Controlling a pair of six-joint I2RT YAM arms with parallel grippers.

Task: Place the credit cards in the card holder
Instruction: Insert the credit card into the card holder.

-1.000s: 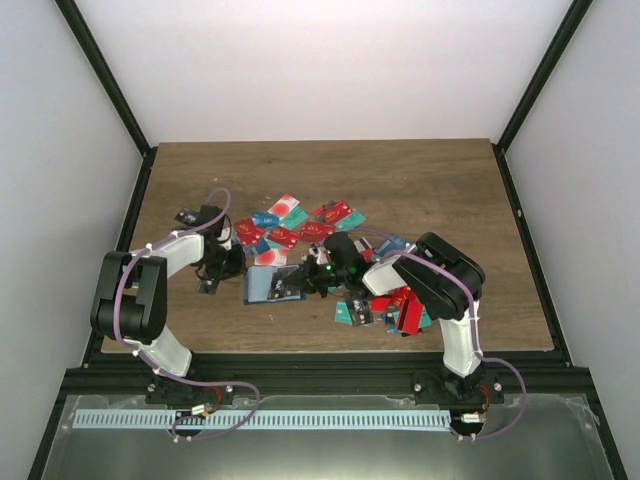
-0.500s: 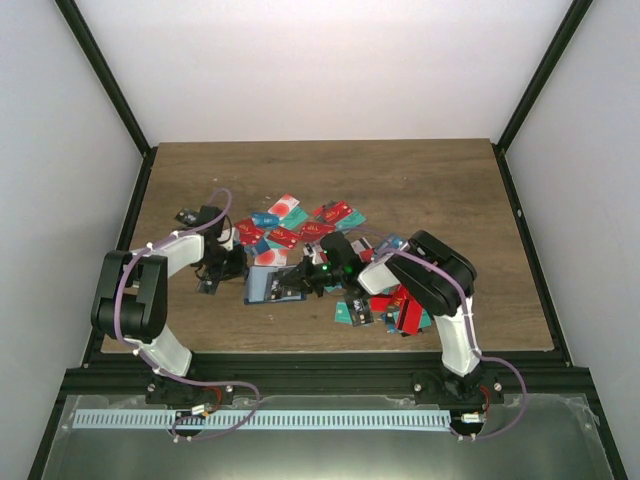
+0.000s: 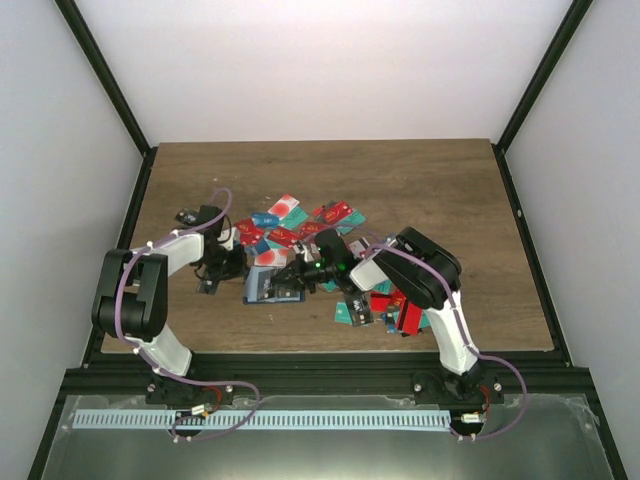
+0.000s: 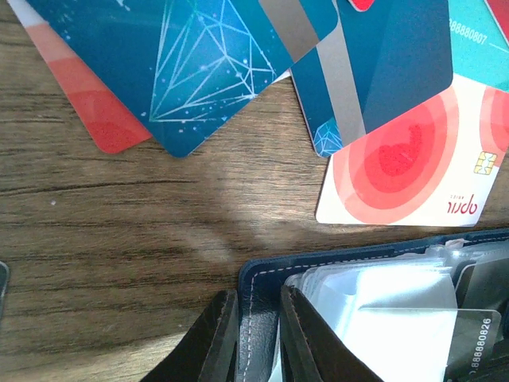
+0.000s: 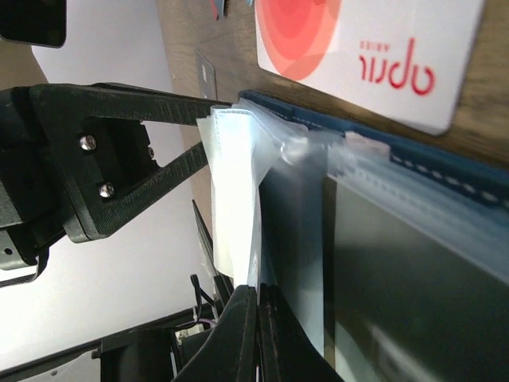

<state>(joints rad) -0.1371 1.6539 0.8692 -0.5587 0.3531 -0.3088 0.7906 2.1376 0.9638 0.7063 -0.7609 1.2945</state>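
The card holder (image 3: 268,288) lies open on the table, navy with clear sleeves inside (image 4: 382,310). My left gripper (image 3: 238,274) is shut on its left edge; in the left wrist view the fingers (image 4: 215,342) clamp the stitched navy rim (image 4: 258,310). My right gripper (image 3: 298,275) reaches in from the right, jaws shut (image 5: 258,334), tips against the fanned clear sleeves (image 5: 235,199); whether a sleeve is pinched is unclear. A dark card (image 5: 413,286) sits in one sleeve. Credit cards (image 3: 290,232) lie loose behind the holder, and more are piled (image 3: 395,305) at the right.
A white card with red circles (image 4: 413,159) and blue cards (image 4: 183,64) lie just beyond the holder. Black cards sit at the far left and near the left gripper. Black frame posts border the table.
My right gripper has slid left over the card holder, into its sleeves. The left gripper has kept its hold and place.
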